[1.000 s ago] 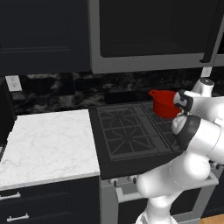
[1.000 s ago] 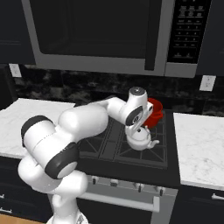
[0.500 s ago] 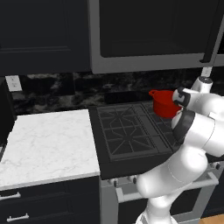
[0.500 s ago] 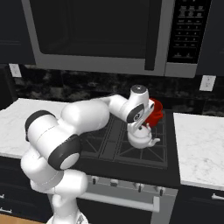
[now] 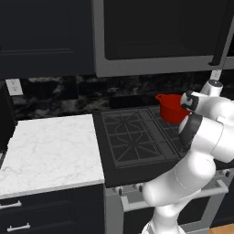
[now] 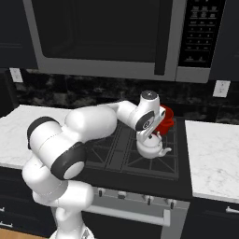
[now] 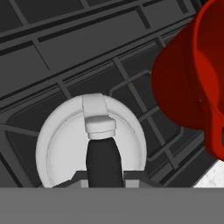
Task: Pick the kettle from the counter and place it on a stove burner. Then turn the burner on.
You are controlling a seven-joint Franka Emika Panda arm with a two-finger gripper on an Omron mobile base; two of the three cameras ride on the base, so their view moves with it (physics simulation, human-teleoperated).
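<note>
At the right edge of the left base view the arm folds over the cooktop [image 5: 137, 141], its bulk hiding the front right grates, with the red pot [image 5: 172, 109] just above and left of the wrist; the counter [image 5: 48, 151] fills the lower left. In the centre of the right base view the kettle [image 6: 150, 146] sits low over a right-hand burner [image 6: 150, 161], spout toward the right, under the gripper [image 6: 150, 135], with the pot just behind it — whether its base touches the grate I cannot tell. At the bottom of the hand view the kettle fills the lower left, its black handle [image 7: 103, 161] running down between the jaws, which are clamped on it; the pot looms at the right, close beside. The risks, as I judge them: letting go while the base is off the bars or off-centre would tip it, a drift right would knock the pot, and a lift out before the jaws part would drag the kettle up — its handle is snug in the grip.
</note>
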